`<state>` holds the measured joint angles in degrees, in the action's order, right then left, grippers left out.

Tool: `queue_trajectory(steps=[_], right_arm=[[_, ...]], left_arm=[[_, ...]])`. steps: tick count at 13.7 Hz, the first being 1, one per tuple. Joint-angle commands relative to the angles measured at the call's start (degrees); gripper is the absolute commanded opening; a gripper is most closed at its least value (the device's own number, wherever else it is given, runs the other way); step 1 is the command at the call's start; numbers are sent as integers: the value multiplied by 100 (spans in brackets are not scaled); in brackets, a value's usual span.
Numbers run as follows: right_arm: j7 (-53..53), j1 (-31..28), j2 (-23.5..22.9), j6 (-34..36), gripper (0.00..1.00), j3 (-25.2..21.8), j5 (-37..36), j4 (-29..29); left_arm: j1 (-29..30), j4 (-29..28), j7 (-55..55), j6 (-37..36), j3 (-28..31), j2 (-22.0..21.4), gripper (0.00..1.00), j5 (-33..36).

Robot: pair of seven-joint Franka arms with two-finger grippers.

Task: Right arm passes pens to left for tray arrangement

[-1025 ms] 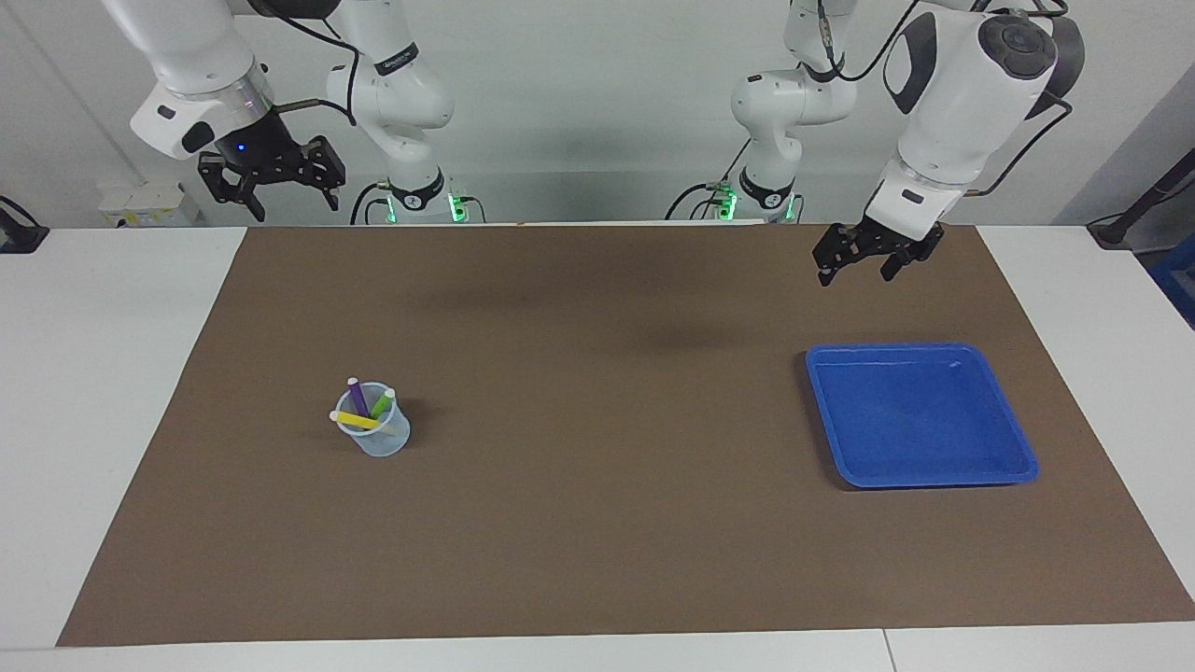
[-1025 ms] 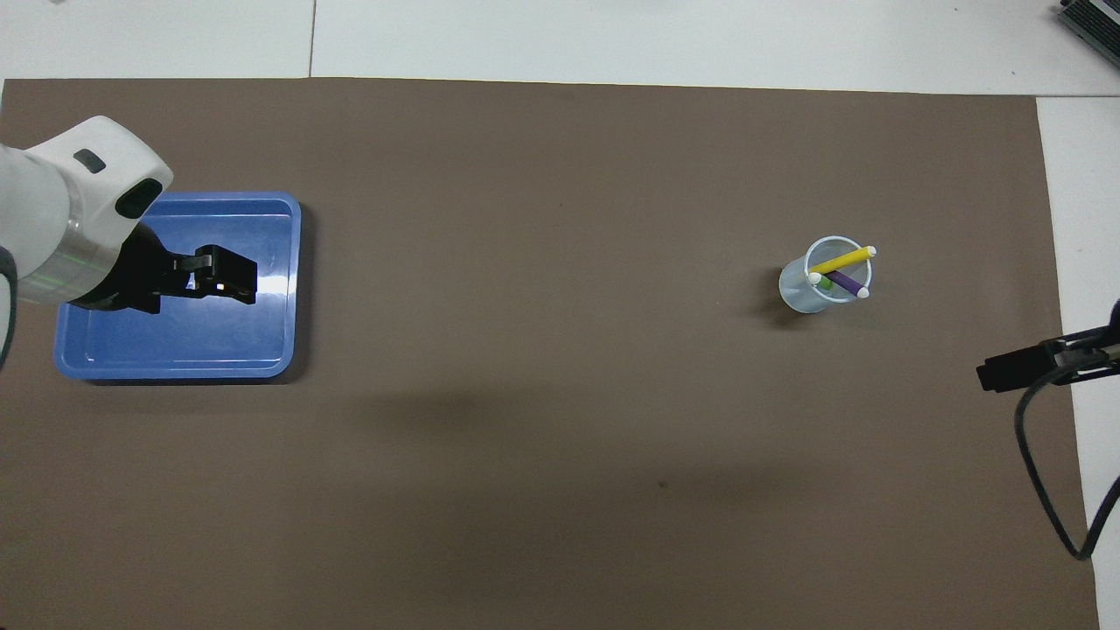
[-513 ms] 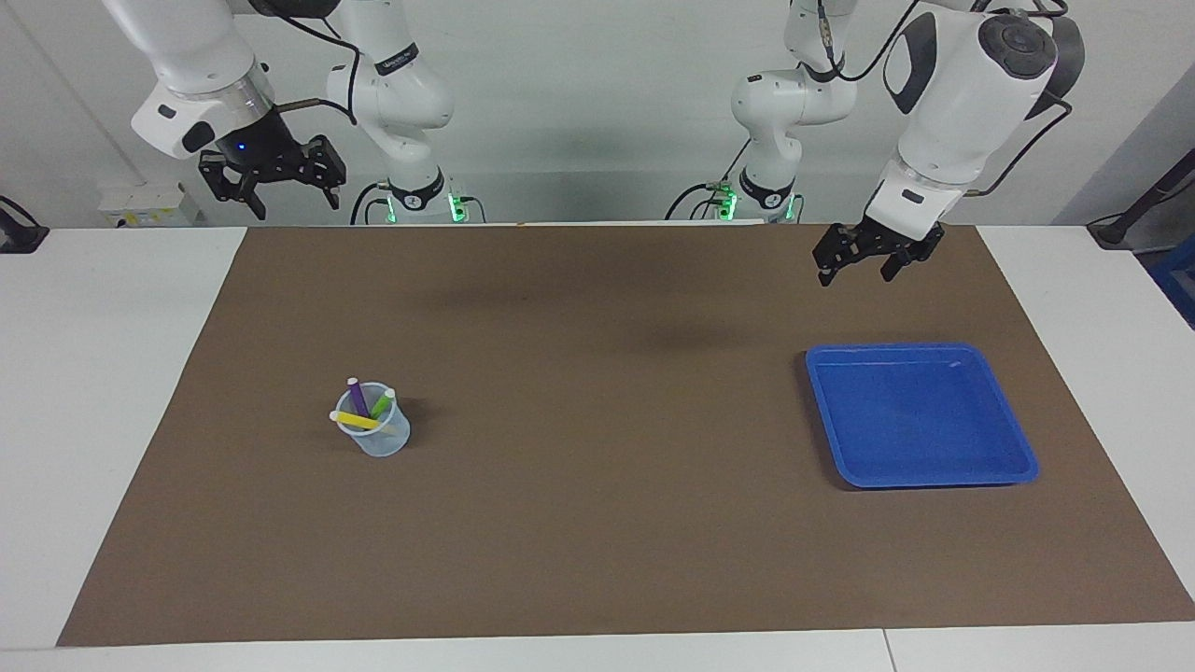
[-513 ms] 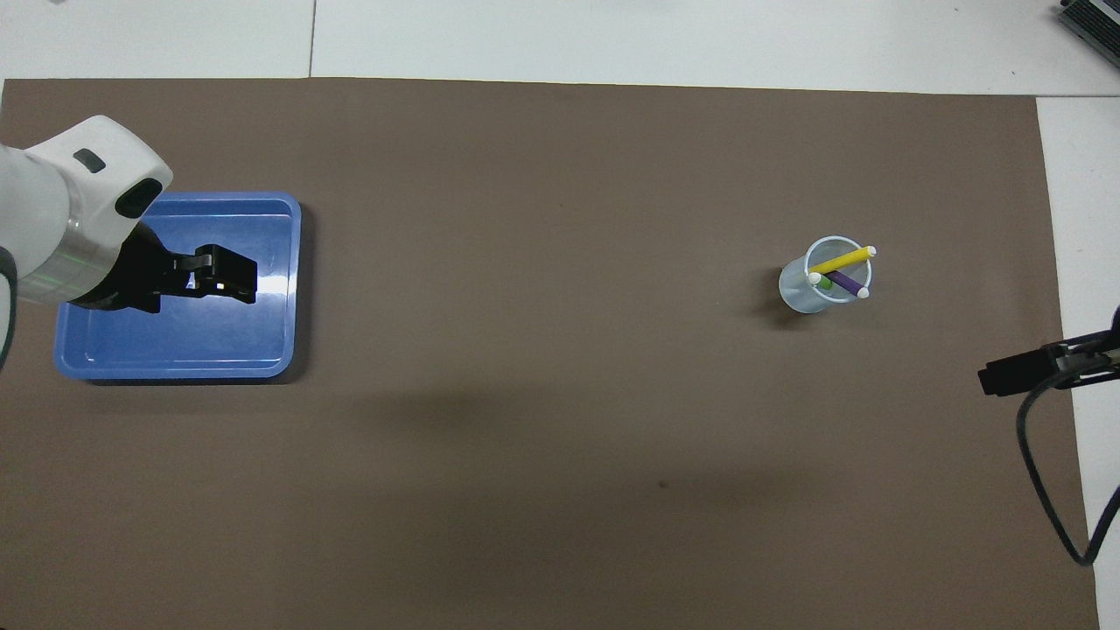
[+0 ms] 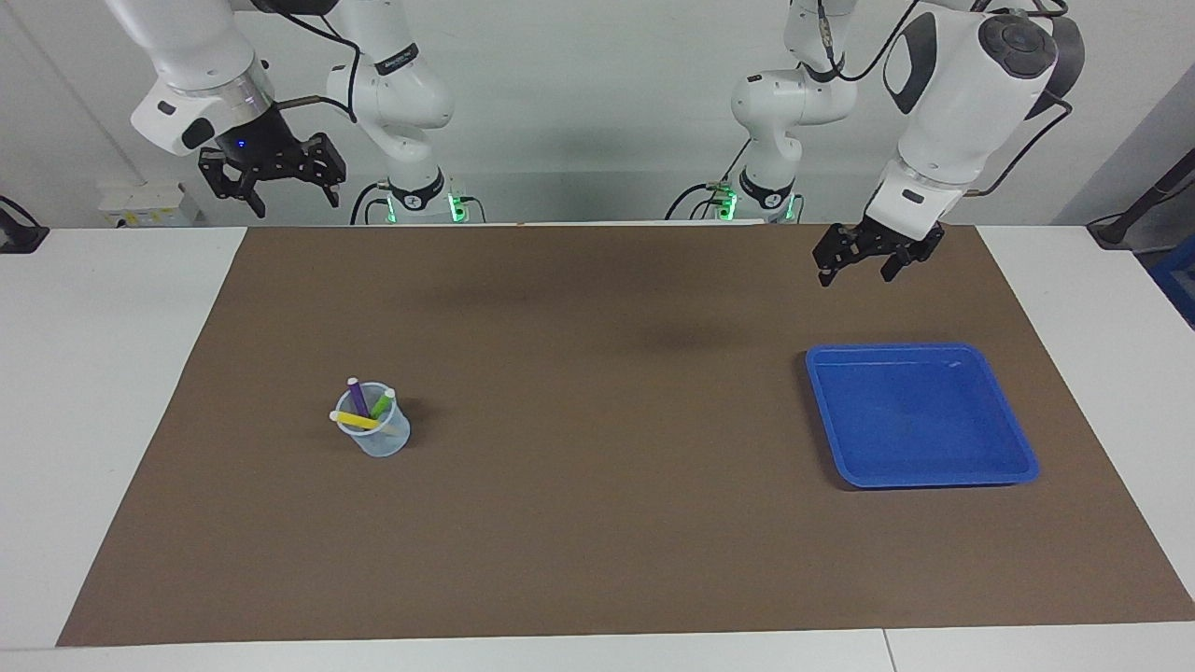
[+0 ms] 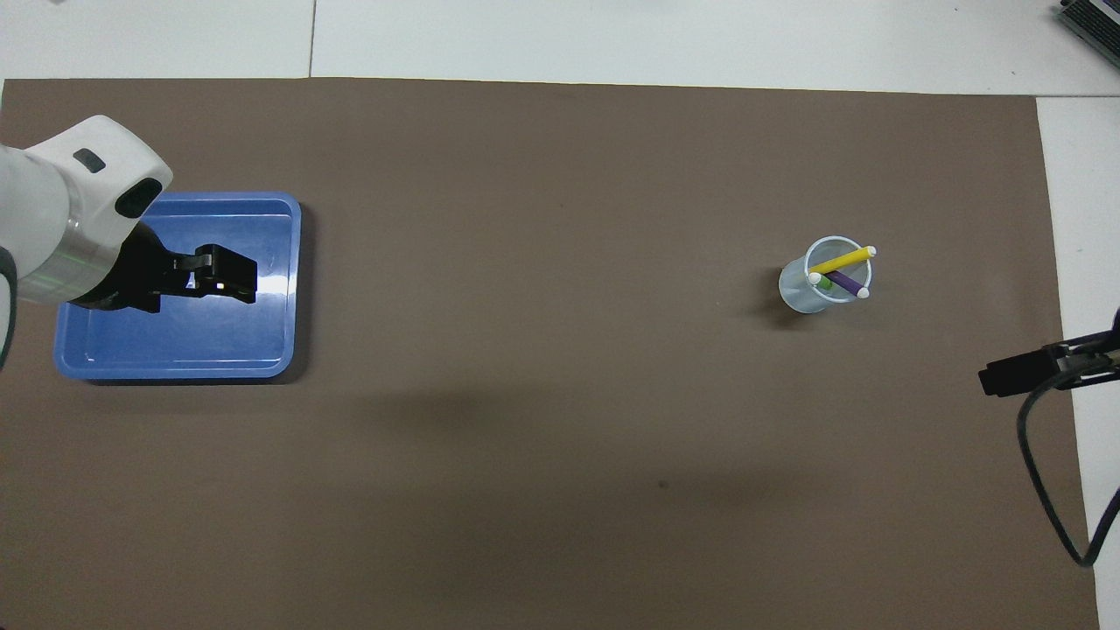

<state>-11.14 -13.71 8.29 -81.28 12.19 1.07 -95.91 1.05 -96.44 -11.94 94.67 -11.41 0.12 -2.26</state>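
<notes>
Three pens stand in a small translucent cup (image 5: 381,437) (image 6: 809,293) on the brown mat, toward the right arm's end: a purple pen (image 5: 358,397) (image 6: 844,282), a green pen (image 5: 382,403) (image 6: 825,283) and a yellow pen (image 5: 357,420) (image 6: 842,260). The blue tray (image 5: 920,415) (image 6: 175,346) lies bare toward the left arm's end. My right gripper (image 5: 292,203) (image 6: 997,378), with its blue light, hangs open high over the mat's corner, well apart from the cup. High over the tray's end of the mat, my left gripper (image 5: 854,275) (image 6: 223,282) stands open and holds nothing.
The brown mat (image 5: 597,523) covers most of the white table (image 5: 93,373). A loose black cable (image 6: 1046,490) loops down from the right arm's wrist.
The right gripper has stayed in place. The left arm, the cup with its pens and the tray have not moved.
</notes>
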Motion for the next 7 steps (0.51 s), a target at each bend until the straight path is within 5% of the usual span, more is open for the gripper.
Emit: queue_trajectory(steps=[1, 7], right_arm=[[120, -26, 102, 50, 100, 29, 25, -77], [112, -26, 102, 50, 100, 29, 25, -77]], left_arm=[[-88, -173, 17, 113, 95, -144, 100, -99], [-88, -217, 8, 149, 86, -161, 100, -99]])
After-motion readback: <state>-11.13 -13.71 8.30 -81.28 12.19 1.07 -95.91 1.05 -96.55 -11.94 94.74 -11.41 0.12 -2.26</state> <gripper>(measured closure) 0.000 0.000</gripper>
